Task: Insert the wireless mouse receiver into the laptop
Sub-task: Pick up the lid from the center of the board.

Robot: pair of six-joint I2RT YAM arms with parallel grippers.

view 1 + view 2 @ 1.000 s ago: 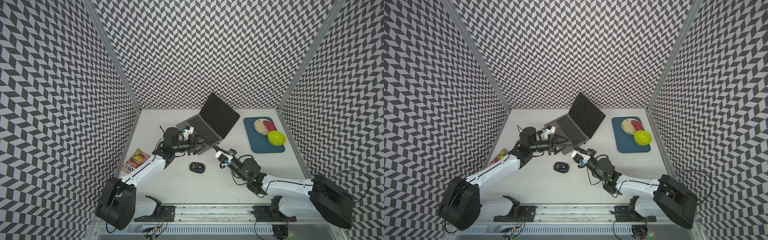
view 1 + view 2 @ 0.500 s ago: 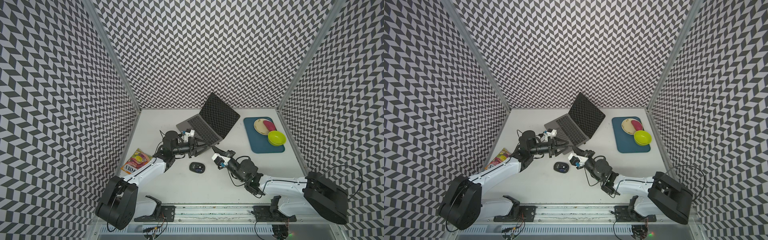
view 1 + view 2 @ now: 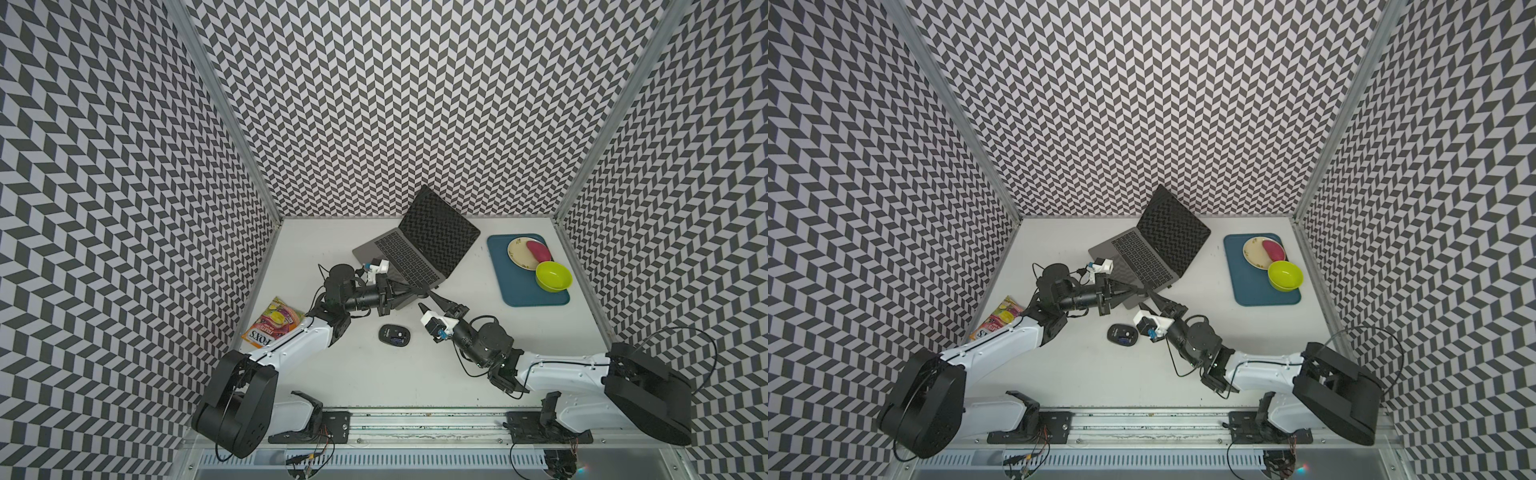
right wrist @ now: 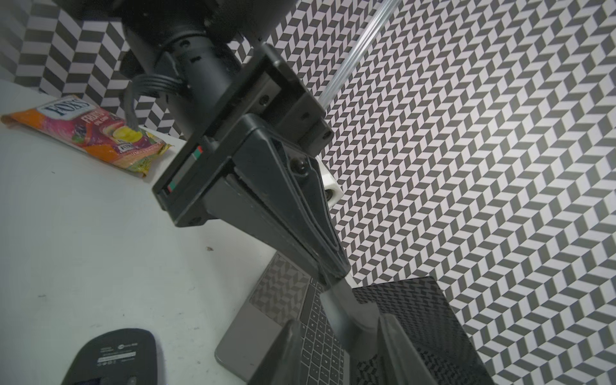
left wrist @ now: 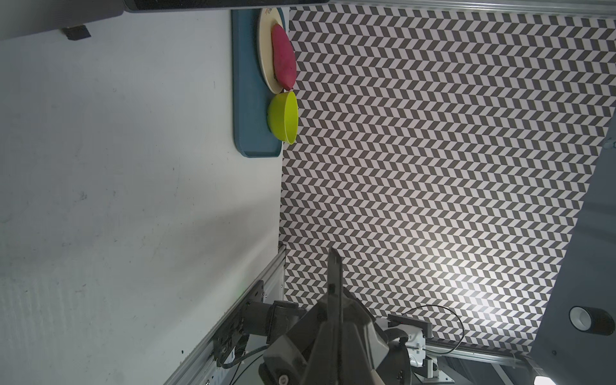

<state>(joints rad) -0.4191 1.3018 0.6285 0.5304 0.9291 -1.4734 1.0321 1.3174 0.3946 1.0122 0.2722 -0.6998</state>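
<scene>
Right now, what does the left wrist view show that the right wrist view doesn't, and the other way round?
Only the left wrist view shows the blue rectangular tray, which carries a cream plate with a pink oblong item on it, and a lime-green bowl. Only the right wrist view shows the orange snack packet, the black oval mouse and the right gripper with its fingers spread. Both show the slim grey laptop, the white table and the left gripper, which is shut. The wireless mouse receiver cannot be made out in either.

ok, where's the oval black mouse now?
In both top views the oval black mouse lies on the white table, centrally, camera-side of the near corner of the slim grey laptop.
</scene>
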